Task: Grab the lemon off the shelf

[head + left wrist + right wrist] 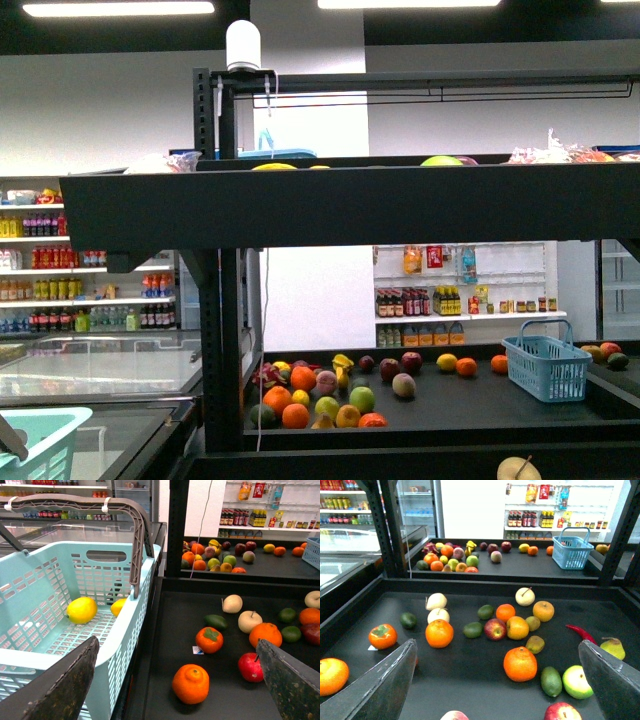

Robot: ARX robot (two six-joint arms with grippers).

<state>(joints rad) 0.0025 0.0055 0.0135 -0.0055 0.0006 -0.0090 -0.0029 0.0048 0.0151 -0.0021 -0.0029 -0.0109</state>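
**Lemon found in basket, not on rack; both grippers empty**

Front view: Neither arm is in view. The shelf (350,205) fills the frame, its thick upper tray edge across the middle. Mixed fruit is scattered on a lower tray behind. A corner of the pale teal basket (40,440) shows at lower left. A few small yellow pieces lie among the far fruit, too small to confirm as lemons.

Left wrist view: The lemon (81,610) lies on the floor of the basket, near its middle, apart from the walls. A second yellow fruit (118,606) sits just beside it, half hidden by the basket wall. The left gripper (176,642) hangs over the basket rim and the adjoining tray, fingers spread wide with nothing between them.

Right wrist view: The right gripper (496,644) hovers above the tray of fruit, fingers likewise spread and empty. No certain lemon is seen here; the yellow pieces look round.

Handling assessment: The lemon is judged light, with a firm rind that tolerates a moderate squeeze. Its smooth skin may slip, and the oval form will roll. Recommended hold: across the short axis at the widest part, pads on opposite flanks, clear of the tapered ends.
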